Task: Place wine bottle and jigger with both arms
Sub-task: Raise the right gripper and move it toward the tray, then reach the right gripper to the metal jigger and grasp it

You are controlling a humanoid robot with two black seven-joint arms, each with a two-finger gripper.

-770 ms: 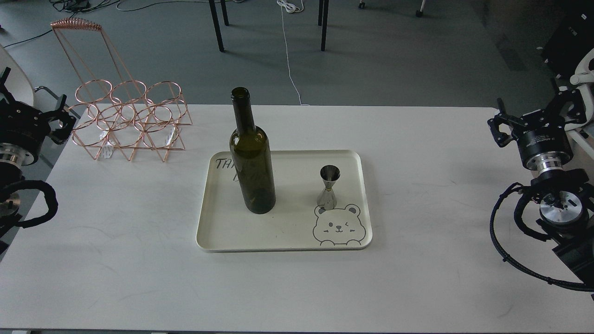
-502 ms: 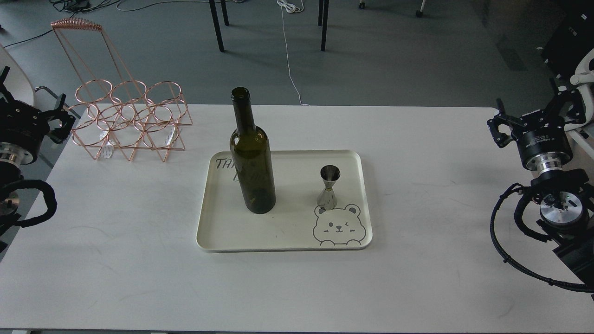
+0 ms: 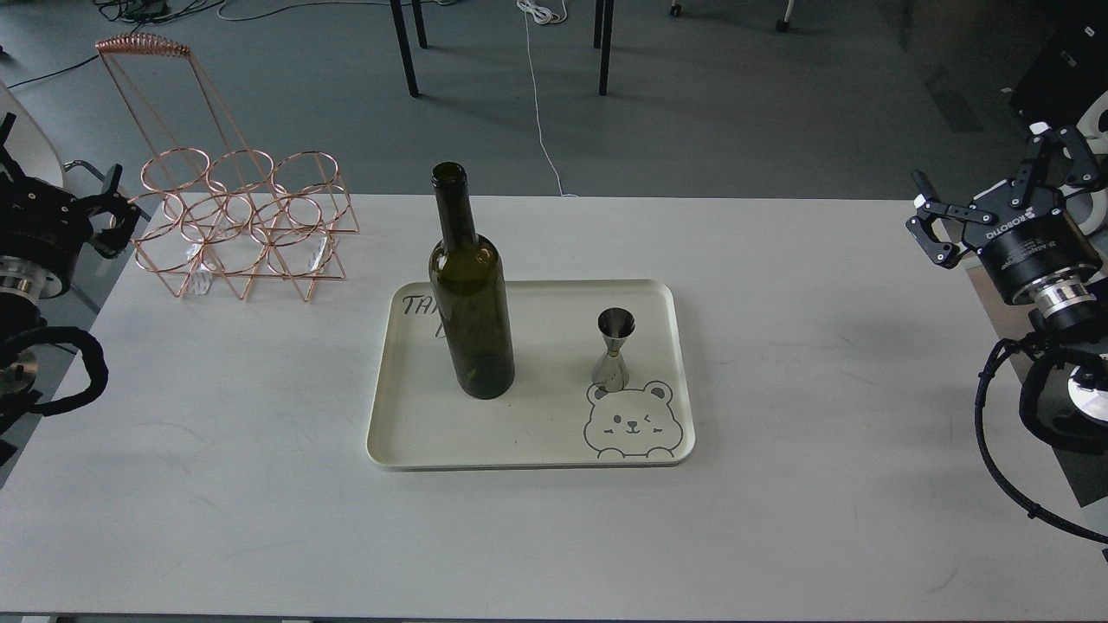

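Right end effector (image 3: 995,186): fingers spread wide and holding nothing; it hangs at the bench's right edge, well apart from the tray, which reads as an arm just setting out that still leaves the middle free.
Left end effector (image 3: 91,203): seen dark and partly cut off at the left edge, just beside the wire rack; fingers seem parted, but I cannot tell for sure. It carries nothing.
Jigger (image 3: 614,349): upright on its lower cone, on the right half of the tray just above the bear drawing. This side falls to the right arm, so its spot suits that arm's reach.
Wine bottle (image 3: 470,294): upright on the left half of the tray, partly covering the handwritten text; near the jigger but not touching, a gap that likely gives each arm room to work alone.
Tray (image 3: 528,450): cream, rounded corners, flat at the bench's middle, bearing both task items.
Wire rack (image 3: 242,221): copper, rings empty, at the far left corner, apart from the tray.
Bench (image 3: 779,519): white surface carrying everything.
Progress: judging by the free end effectors and both items standing steady, the placing looks yet to begin.
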